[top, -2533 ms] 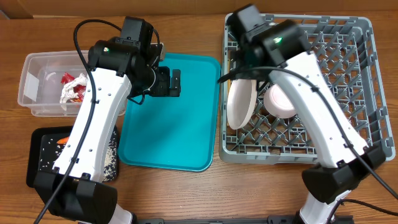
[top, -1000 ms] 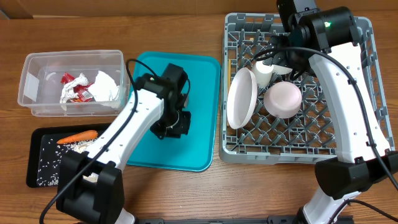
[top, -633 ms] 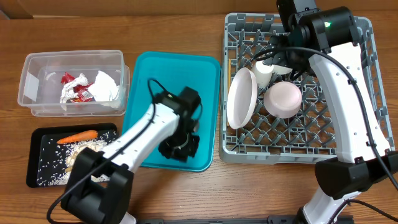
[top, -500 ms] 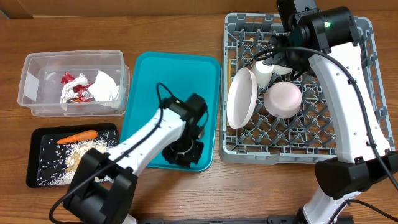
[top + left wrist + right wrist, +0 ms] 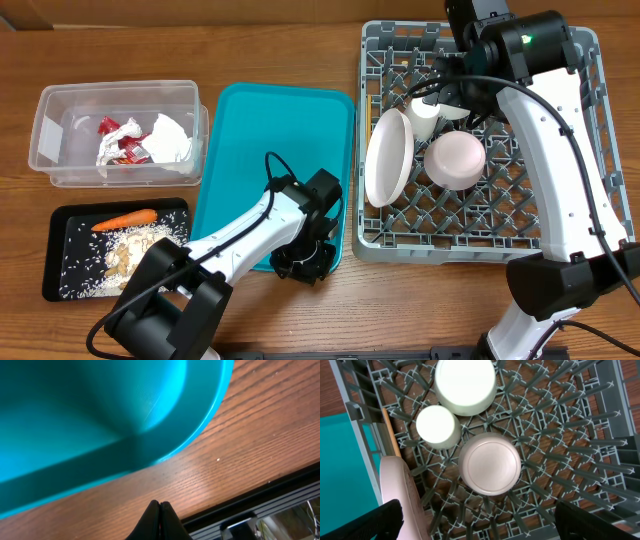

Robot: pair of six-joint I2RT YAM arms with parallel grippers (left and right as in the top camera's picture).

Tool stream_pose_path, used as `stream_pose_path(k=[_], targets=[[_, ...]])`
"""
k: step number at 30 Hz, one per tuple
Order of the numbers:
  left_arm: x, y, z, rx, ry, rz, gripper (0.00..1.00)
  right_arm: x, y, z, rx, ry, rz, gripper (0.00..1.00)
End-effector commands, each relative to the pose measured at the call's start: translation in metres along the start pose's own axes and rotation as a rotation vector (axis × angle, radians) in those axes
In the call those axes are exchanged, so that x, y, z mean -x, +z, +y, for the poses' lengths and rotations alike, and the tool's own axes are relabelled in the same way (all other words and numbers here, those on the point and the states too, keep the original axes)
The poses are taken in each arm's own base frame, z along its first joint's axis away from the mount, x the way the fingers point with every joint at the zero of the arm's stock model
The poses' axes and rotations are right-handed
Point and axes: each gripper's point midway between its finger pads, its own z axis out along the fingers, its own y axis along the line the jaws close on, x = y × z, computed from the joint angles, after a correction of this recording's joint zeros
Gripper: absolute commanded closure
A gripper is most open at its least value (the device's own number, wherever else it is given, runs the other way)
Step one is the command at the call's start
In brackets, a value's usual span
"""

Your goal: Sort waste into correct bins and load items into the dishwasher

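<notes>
**Left end effector** (image 5: pixel 159 510): fingertips pressed together, nothing between them. It hangs over bare desk (image 5: pixel 300 310), just beside the near right corner of the teal tray (image 5: pixel 270 150). Whether the tips touch the wood cannot be told.

**Left arm:** stretched low from its base at the near left, crossing the tray's near edge, wrist bent downward.

**Right end effector** (image 5: pixel 455 88): jaws wide apart and empty, poised above the far half of the grey dish rack (image 5: pixel 580 150). In the wrist view the fingers (image 5: pixel 375 520) are only dark blurs at the bottom corners.

**Right arm:** rises from the near right, runs up over the rack's right half, wrist pointing straight down.

**In the rack:**
- one plate (image 5: pixel 385 160), standing on edge at the left wall
- one upturned bowl (image 5: pixel 455 160)
- one small cup (image 5: pixel 425 118)
- a second bowl (image 5: pixel 465 382), covered by the arm in the overhead view

**Clear tub** (image 5: pixel 50 130), far left: holds the red wrapper (image 5: pixel 118 140) and a white napkin (image 5: pixel 170 140).

**Black tray** (image 5: pixel 60 225), near left: holds the carrot (image 5: pixel 125 218) and pale crumbs and grains (image 5: pixel 120 255); its right end is hidden behind the left arm.
</notes>
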Motion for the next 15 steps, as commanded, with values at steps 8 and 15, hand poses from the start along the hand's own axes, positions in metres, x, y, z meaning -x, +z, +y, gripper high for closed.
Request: stream_pose_path(k=[8, 15], targets=[[-0.002, 0.024, 0.004, -0.023, -0.004, -0.007, 0.94, 0.006, -0.022, -0.003, 0.035, 0.019, -0.059, 0.0], [0.0, 0.028, 0.005, -0.024, 0.0, -0.021, 0.92, 0.006, -0.022, -0.003, 0.035, 0.019, -0.059, 0.0]])
